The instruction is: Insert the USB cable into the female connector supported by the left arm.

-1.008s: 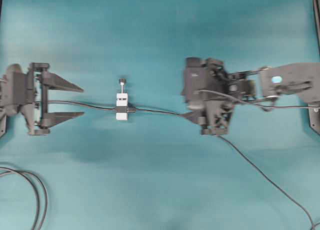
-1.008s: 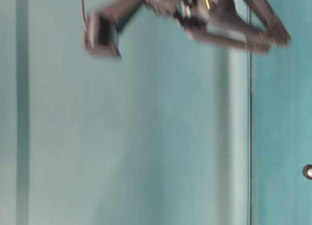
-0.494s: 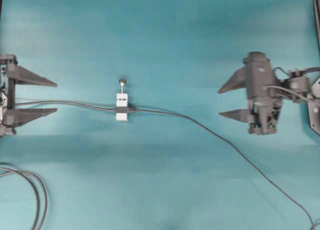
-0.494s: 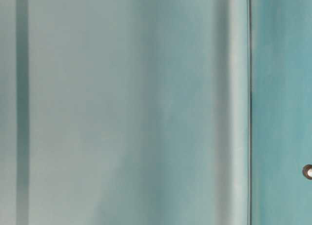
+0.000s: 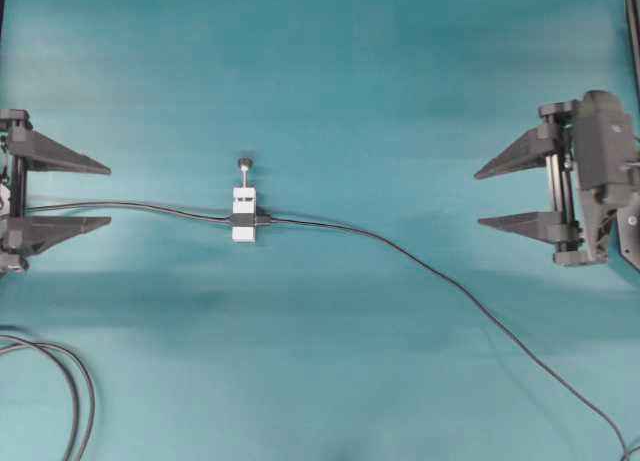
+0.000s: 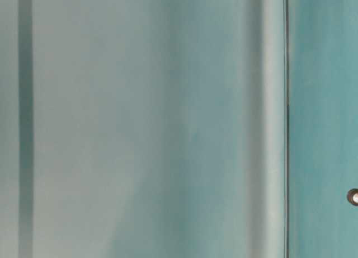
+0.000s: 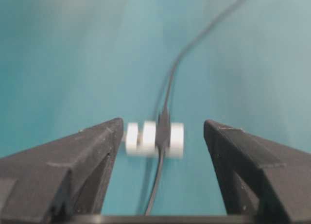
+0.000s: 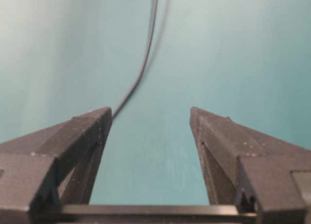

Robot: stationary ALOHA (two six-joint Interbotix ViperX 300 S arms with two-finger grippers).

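Now both tools stand wide apart with nothing in them: the left tool (image 5: pixel 108 194) at the left edge, the right tool (image 5: pixel 478 196) far to the right. The female connector (image 5: pixel 244 219) sits on the teal counter (image 5: pixel 330 71), on its little white block, and the USB cable (image 5: pixel 430 273) looks already pushed into it. A good finish is probably to keep well away from both cables so nothing gets tugged loose. No boxes or bowls are in sight.
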